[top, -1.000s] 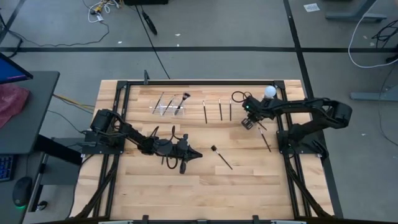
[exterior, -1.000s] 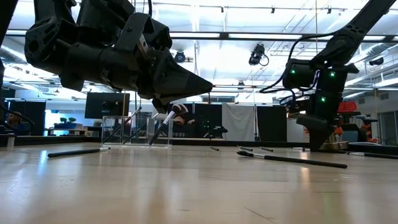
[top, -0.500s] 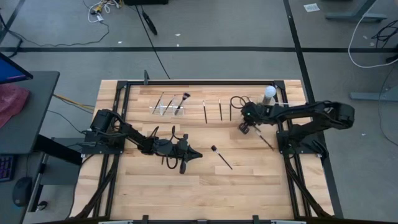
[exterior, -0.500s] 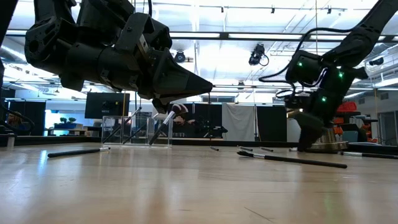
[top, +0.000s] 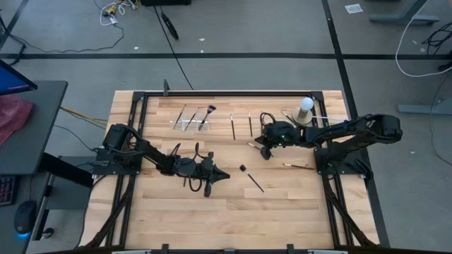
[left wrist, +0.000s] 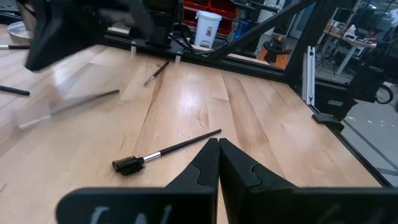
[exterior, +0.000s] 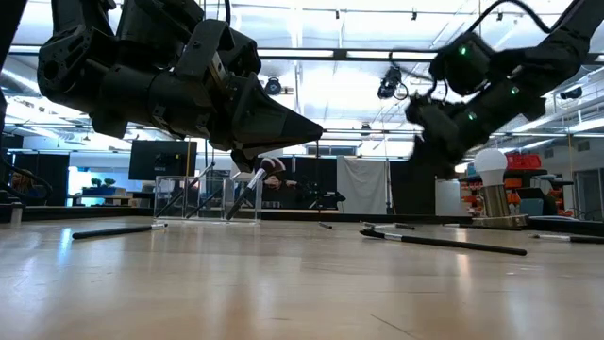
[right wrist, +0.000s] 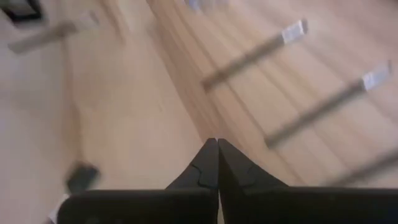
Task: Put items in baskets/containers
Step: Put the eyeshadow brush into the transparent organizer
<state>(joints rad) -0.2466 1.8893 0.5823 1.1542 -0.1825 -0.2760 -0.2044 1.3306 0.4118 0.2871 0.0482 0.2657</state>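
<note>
A clear holder (top: 189, 123) stands at the far left of the table with a few brushes leaning in it; the low view shows the holder (exterior: 206, 198) too. Three brushes (top: 233, 126) (top: 249, 123) lie right of it. One brush (top: 251, 178) lies mid-table, just ahead of my left gripper (top: 226, 175), which hovers shut and empty (left wrist: 213, 142). Another brush (top: 297, 166) lies near the right rail. My right gripper (top: 264, 149) hangs above the table, near the rightmost of the three brushes, slanting down toward the left, shut with nothing between its fingers (right wrist: 212, 142).
A white ball on a stand (top: 306, 106) sits at the far right, behind the right arm. In the low view one more brush (exterior: 118, 229) lies on the wood below the left arm. Black rails (top: 321, 183) run along the table's sides.
My right gripper has gone toward the table's left and risen a little, tipping from pointing straight down to slanting forward. The brush near the right rail has turned from diagonal to lying nearly left-to-right on the table.
</note>
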